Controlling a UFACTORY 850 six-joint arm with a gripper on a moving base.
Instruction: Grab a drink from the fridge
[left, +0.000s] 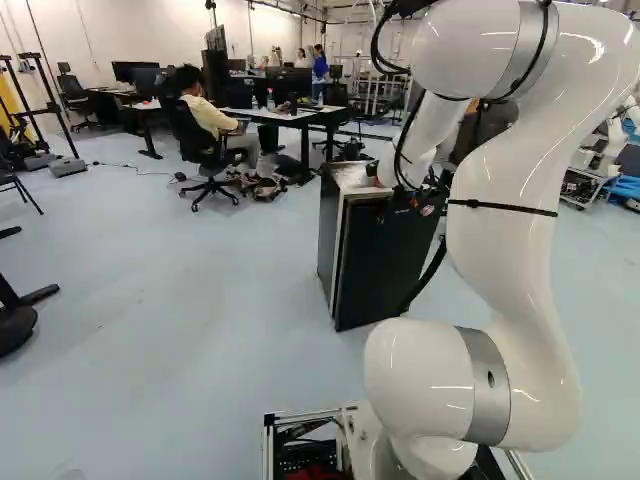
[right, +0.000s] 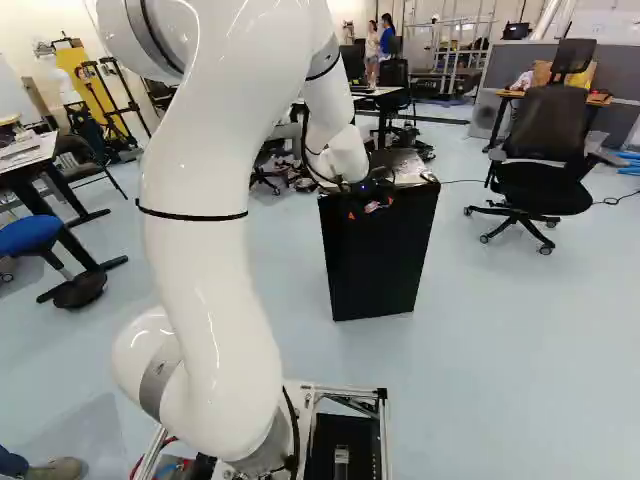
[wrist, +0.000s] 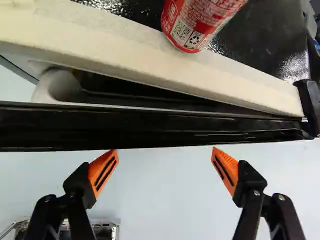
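Note:
Near the top of the black fridge (right: 378, 260) is my gripper (right: 374, 196), at its front. From the wrist, the gripper (wrist: 164, 154) is open, its two orange-padded fingers wide apart just outside the door's top edge (wrist: 150, 128), with nothing held between them. A narrow gap separates the door from the cream front rim (wrist: 150, 56) of the fridge body, wider toward one end, so the door stands slightly ajar. On the fridge top, at that rim, rests a red can (wrist: 195, 22). The fridge's inside is hidden.
An office chair (right: 545, 150) stands right of the fridge in the right base view. Desks (left: 285, 115) and a seated person are behind it to the left. A blue stool (right: 38, 232) is at the far left of the right base view. Another robot shows at the left base view's right edge.

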